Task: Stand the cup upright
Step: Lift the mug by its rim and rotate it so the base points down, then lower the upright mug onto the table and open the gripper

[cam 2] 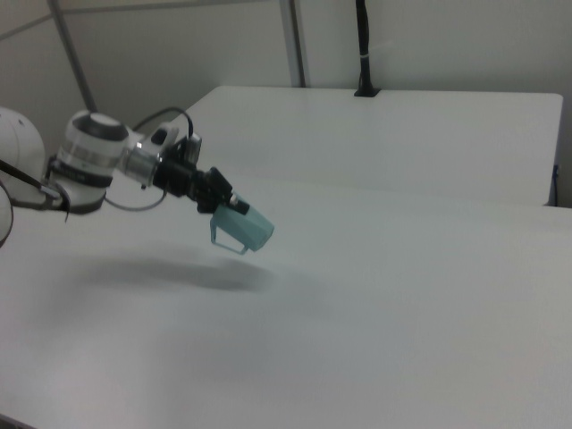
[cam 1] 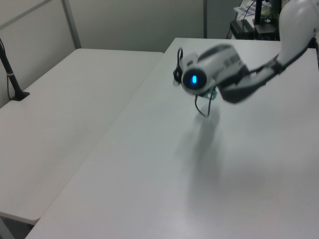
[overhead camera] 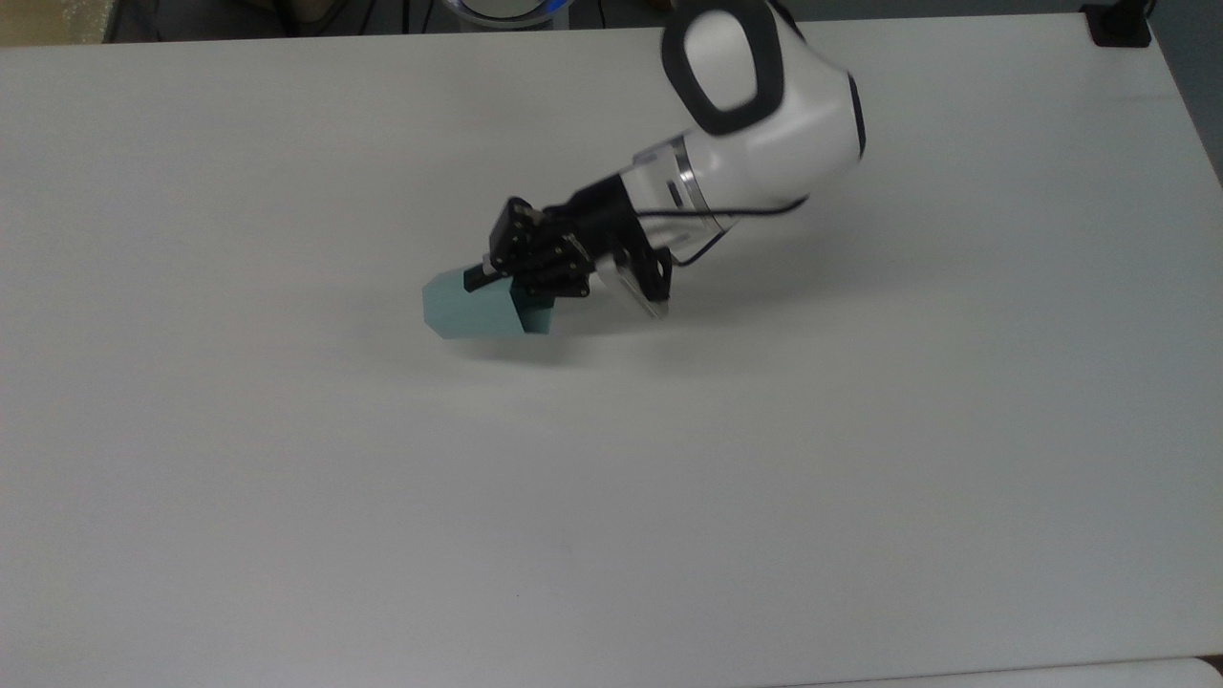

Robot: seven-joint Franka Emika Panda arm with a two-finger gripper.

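Top view: the gripper (overhead camera: 489, 277) is clamped on the rim wall of the cup (overhead camera: 473, 308), one finger lying along the outside, and the pale teal cup sticks out beyond the fingertips, on its side, over the white table (overhead camera: 287, 478). Left view: the arm's wrist (cam 1: 209, 72) with its blue light hangs above the table, hiding the grasp. Right view: the cup (cam 2: 243, 227) is held clear of the table, tilted base-down away from the gripper (cam 2: 231, 207), its handle hanging beneath.
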